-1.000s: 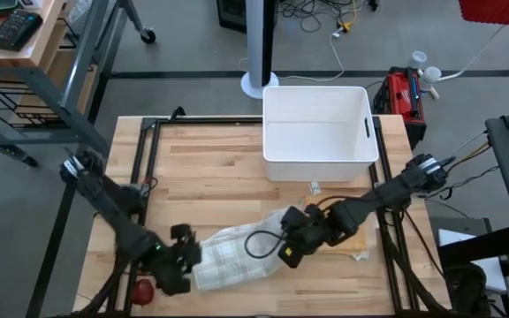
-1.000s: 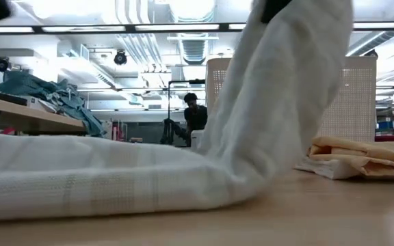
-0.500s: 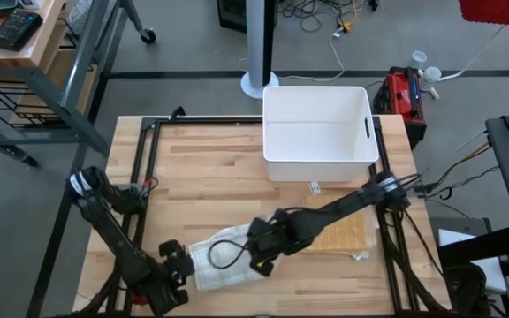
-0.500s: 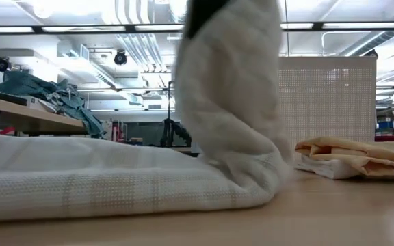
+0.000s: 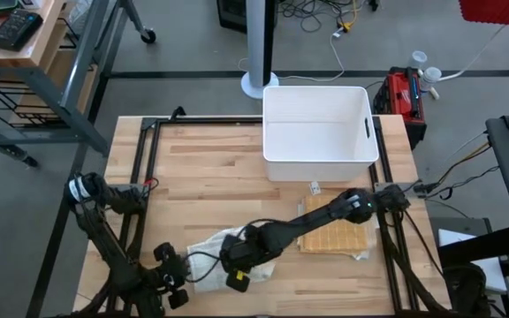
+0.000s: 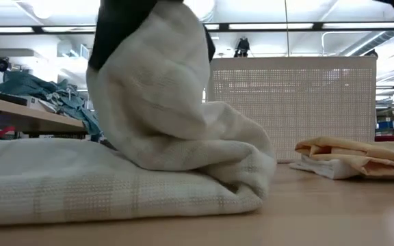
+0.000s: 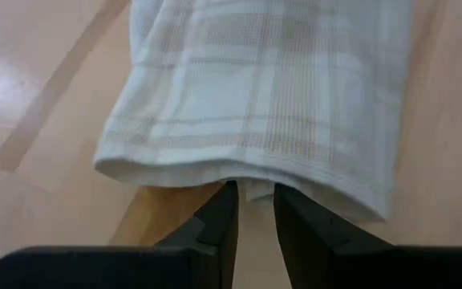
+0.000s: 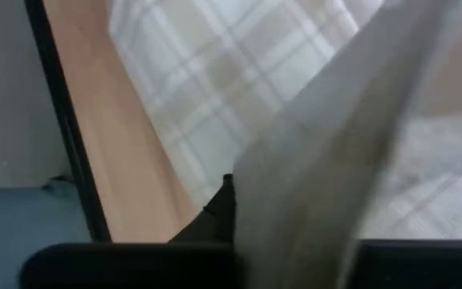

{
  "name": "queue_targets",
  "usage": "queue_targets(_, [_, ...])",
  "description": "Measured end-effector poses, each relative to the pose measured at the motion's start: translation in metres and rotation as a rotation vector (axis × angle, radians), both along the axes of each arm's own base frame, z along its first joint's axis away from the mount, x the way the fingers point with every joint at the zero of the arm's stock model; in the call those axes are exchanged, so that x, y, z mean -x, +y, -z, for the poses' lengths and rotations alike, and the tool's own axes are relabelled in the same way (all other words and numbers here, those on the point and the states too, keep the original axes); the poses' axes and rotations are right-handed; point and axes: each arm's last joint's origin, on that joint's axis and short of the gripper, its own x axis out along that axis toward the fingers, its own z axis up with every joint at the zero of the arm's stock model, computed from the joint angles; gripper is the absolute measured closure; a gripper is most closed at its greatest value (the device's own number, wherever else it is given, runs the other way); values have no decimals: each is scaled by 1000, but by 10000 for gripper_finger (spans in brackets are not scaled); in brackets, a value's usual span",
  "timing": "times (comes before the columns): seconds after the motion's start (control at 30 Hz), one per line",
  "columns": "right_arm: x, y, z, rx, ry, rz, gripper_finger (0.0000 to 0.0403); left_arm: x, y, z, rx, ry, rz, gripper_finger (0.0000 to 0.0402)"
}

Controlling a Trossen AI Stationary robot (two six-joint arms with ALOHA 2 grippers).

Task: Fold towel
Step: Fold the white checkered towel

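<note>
The white plaid towel (image 5: 208, 263) lies near the table's front edge, its right end raised and carried over the rest (image 6: 156, 116). My left gripper (image 7: 253, 191) is at the towel's left end, part open at its edge. My right gripper (image 5: 237, 258) hangs over the towel's middle, shut on the raised end. In the low view, only its dark underside (image 6: 118, 31) shows above the cloth. In the right wrist view, one finger (image 8: 224, 210) shows and cloth hides the other. My left gripper has its two fingers apart at the towel's left hem (image 7: 251, 183), slanting down from the table's near left. The hem just beyond the fingers is bowed up off the table. My right gripper holds the towel's right end (image 8: 311, 168) from above. That end hangs below the fingers in a slack fold, draped onto the layer beneath (image 6: 183, 178).
A folded yellow towel (image 5: 334, 237) lies on the table to the right of the white one. A white bin (image 5: 319, 132) stands at the back right. Bare wood (image 5: 201, 177) stretches behind the towel.
My right gripper has travelled toward the table's left edge and sunk, carrying the towel's right end over the flat part, so the towel is folded over itself. My left gripper has moved toward the near edge and down, staying part open at the left end.
</note>
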Motion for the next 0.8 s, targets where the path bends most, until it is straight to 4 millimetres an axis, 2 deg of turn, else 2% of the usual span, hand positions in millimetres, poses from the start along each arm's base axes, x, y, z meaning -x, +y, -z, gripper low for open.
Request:
queue_targets(0.17, [-9, -7, 2, -13, -40, 19, 332, 1, -7, 13, 6, -52, -29, 328])
queue_targets(0.33, [-16, -5, -4, -34, -127, 5, 263, -4, -13, 32, 0, -81, -40, 328])
queue_targets(0.47, [-23, -1, -12, -83, -227, -34, 219, -3, -12, 27, 0, -134, -56, 338])
queue_targets(0.67, [-27, 9, -31, -156, -371, -202, 189, -3, -11, 27, -9, -142, -60, 363])
queue_targets(0.8, [-16, 11, -41, -150, -331, -219, 184, -2, -11, 26, 5, -119, -59, 374])
